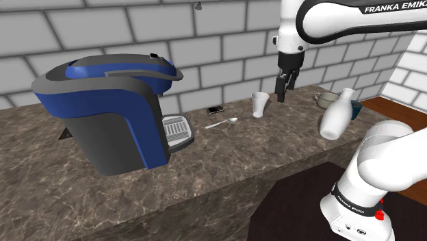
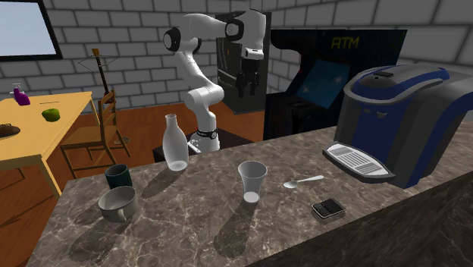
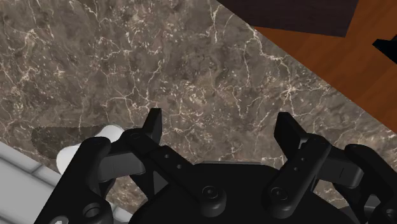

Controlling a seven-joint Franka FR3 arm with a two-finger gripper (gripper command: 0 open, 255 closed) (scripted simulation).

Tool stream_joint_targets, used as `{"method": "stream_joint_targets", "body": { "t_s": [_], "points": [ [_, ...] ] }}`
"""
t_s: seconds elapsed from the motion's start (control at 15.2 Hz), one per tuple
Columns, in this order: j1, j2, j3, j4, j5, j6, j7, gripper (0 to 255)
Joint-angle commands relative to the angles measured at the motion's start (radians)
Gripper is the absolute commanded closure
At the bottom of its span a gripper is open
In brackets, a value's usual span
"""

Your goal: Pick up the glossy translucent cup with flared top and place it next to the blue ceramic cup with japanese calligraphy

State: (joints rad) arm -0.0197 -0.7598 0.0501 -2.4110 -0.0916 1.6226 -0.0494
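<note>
The translucent cup with a flared top (image 1: pixel 259 104) (image 2: pixel 252 181) stands upright on the marble counter (image 1: pixel 205 171), near the middle. My black gripper (image 1: pixel 282 89) (image 2: pixel 246 83) hangs open above the counter, a little to the shoulder view's right of the cup and not touching it. In the wrist view the fingers (image 3: pixel 153 124) stand apart over bare marble, and a pale piece of the cup (image 3: pixel 109 133) peeks out beside the hand. The dark blue-green cup (image 2: pixel 118 177) (image 1: pixel 357 109) stands at the counter's end, partly hidden behind a white bottle (image 1: pixel 337 115) in the shoulder view.
A grey mug (image 2: pixel 117 203) (image 1: pixel 327 99) sits beside the dark cup, with the bottle (image 2: pixel 176 144) close by. A spoon (image 1: pixel 222 124) and a small black device (image 1: pixel 216 109) lie near the translucent cup. A big blue coffee machine (image 1: pixel 113 109) fills the far end.
</note>
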Motion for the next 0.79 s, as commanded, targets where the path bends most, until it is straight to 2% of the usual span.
{"method": "stream_joint_targets", "body": {
  "t_s": [0.0, 0.73],
  "points": [
    [0.000, 0.000, 0.000, 0.000, 0.000, 0.000, 0.000, 0],
    [-0.065, 0.349, -0.084, 0.070, -0.136, 0.270, -0.096, 0]
  ]
}}
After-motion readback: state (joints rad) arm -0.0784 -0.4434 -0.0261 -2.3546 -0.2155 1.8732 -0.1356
